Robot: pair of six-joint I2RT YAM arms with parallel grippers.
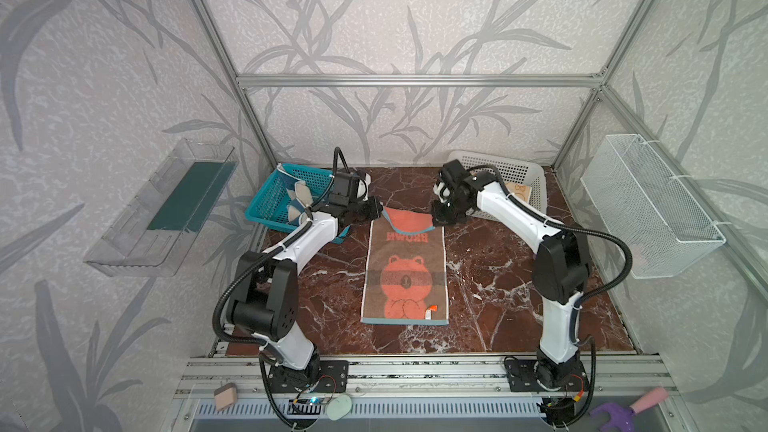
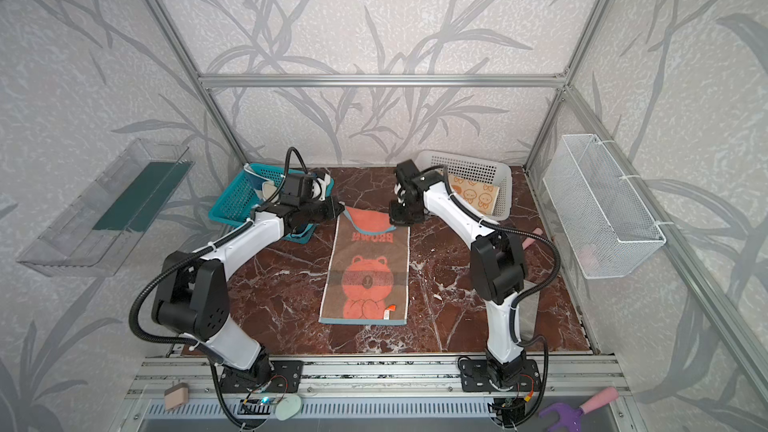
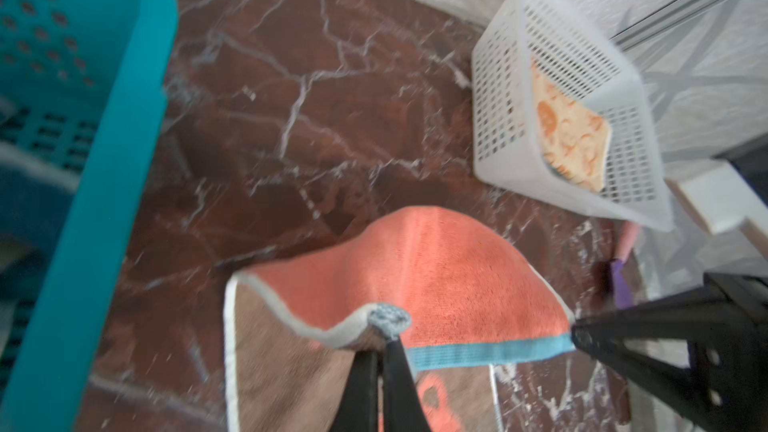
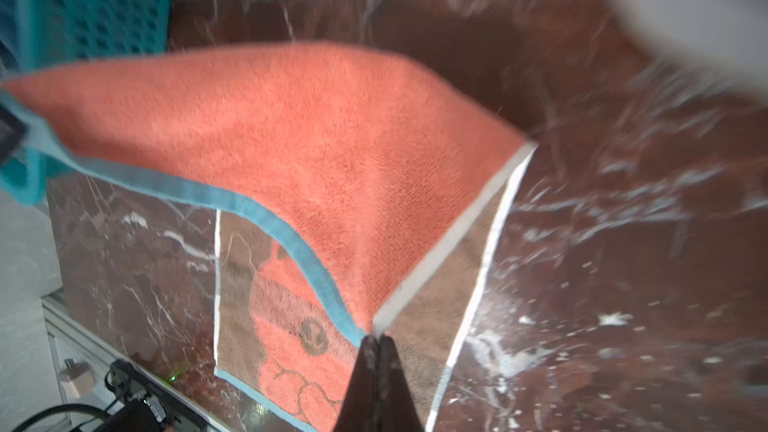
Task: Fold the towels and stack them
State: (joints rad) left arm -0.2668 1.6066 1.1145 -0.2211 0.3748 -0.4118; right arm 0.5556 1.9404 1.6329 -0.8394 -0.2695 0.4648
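Both arms are up at the far end of the coral-orange bear towel (image 1: pixel 405 280), which lies lengthwise in the middle of the dark red marble tabletop (image 1: pixel 498 284), its near end flat with the bear print facing up. The left gripper (image 1: pixel 377 212) is clenched on the far left corner; the left wrist view shows its black fingers (image 3: pixel 361 388) pinched tight on the grey-blue hem. Over on the other side, the right gripper (image 1: pixel 439 221) is clamped on the far right corner, its fingers (image 4: pixel 395 384) squeezed together right where the teal edge meets the white one. Between the two grips the far end is lifted off the table and turned back toward the near side, plain orange underside showing, teal hem sagging in the middle. The teal basket (image 1: pixel 270 201) sits far left, just beside the left gripper, with crumpled towels (image 1: pixel 297 195) inside. The white basket (image 1: pixel 536 184) at far right holds a folded cream towel with orange figures (image 2: pixel 478 197).
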